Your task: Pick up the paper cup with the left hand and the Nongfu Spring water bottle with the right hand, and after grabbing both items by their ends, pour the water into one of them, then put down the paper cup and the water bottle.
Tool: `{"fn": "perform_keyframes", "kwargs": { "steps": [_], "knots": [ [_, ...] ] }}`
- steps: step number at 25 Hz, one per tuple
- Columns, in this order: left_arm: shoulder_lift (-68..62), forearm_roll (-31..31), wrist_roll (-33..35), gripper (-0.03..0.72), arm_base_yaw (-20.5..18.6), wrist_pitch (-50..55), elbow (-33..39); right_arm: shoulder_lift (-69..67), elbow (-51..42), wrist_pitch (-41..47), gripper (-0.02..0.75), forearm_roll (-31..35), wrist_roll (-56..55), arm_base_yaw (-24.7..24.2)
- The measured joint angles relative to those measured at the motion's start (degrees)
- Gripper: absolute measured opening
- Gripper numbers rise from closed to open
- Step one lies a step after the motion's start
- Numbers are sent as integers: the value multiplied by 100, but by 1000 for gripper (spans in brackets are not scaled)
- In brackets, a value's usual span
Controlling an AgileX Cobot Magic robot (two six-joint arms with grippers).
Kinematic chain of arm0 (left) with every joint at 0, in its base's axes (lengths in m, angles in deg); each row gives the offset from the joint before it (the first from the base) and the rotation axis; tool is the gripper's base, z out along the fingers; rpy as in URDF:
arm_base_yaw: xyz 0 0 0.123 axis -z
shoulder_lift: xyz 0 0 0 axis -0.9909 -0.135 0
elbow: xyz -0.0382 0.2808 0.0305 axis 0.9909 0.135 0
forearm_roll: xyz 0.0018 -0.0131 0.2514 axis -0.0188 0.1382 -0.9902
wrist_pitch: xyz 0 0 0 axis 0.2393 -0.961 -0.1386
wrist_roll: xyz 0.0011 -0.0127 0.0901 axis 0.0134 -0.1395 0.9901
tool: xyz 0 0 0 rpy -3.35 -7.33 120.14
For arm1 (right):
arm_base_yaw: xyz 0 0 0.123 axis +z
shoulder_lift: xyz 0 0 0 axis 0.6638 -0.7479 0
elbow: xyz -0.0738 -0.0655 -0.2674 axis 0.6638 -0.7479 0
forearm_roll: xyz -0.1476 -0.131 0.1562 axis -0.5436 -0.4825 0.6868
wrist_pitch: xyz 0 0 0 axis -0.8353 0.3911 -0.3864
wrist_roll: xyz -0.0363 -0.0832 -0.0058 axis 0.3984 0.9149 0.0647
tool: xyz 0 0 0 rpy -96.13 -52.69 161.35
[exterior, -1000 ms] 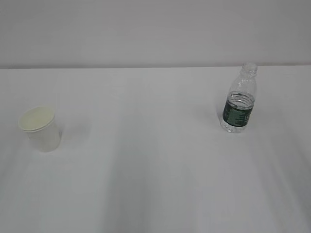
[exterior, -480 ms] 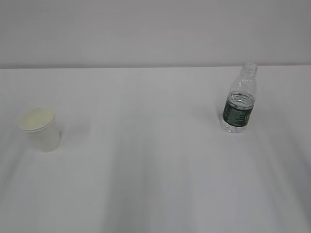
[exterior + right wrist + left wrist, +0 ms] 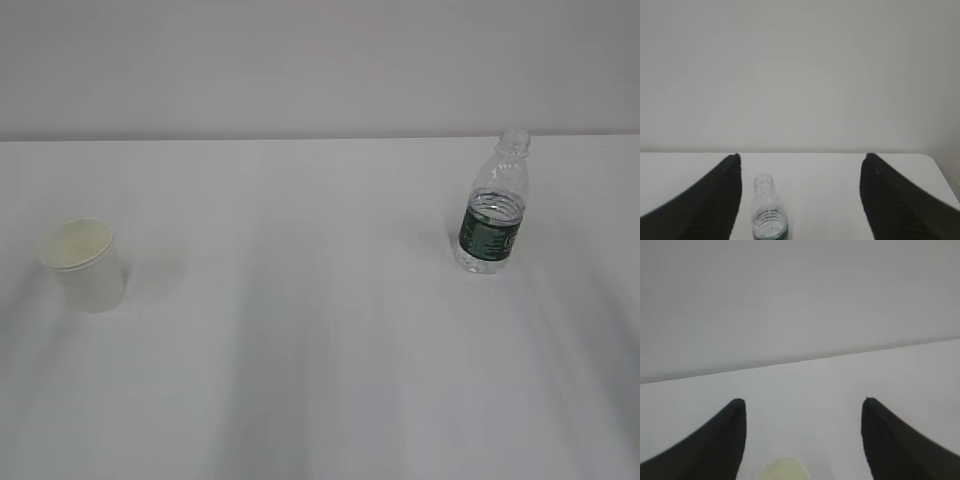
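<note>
The paper cup (image 3: pixel 85 265) stands upright at the left of the white table, its cream inside showing. At the right stands the Nongfu Spring water bottle (image 3: pixel 492 205), capless, with a dark green label and water up to about the label's top. Neither arm shows in the exterior view. In the left wrist view my left gripper (image 3: pixel 803 400) is open, and the cup's rim (image 3: pixel 784 470) lies at the bottom edge, between the fingers and apart from them. My right gripper (image 3: pixel 801 155) is open too; the bottle (image 3: pixel 767 215) stands ahead, close to the left finger (image 3: pixel 715 200), untouched.
A pale wall rises behind the table's far edge (image 3: pixel 320 138). The table's right corner (image 3: pixel 932 162) shows in the right wrist view. Soft shadows fall across the tabletop.
Cup and bottle stand where they were. The faint shadows on the tabletop have shifted a little, my left gripper has opened wider, and both grippers have moved slightly.
</note>
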Motion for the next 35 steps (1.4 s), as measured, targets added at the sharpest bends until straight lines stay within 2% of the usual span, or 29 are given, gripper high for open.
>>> {"fn": "perform_keyframes", "kwargs": {
  "steps": [4,7,16,25,30,35],
  "knots": [
    [-357,-86,0,520,264,-302,0,-276,0,-286,518,81,46,138],
    [-505,-94,2,520,288,-491,13,-546,0,-479,509,102,63,321],
    [-518,364,2,520,294,-1440,925,-1368,0,-1231,503,153,62,1058],
    [-518,404,2,520,294,-1967,1461,-2156,0,-1766,515,153,31,1233],
    [-518,404,2,519,294,-1978,1490,-2286,0,-1775,557,153,-32,1233],
    [-614,404,24,508,294,-2062,1490,-2535,0,-1775,567,153,-45,1233]
  ]
}}
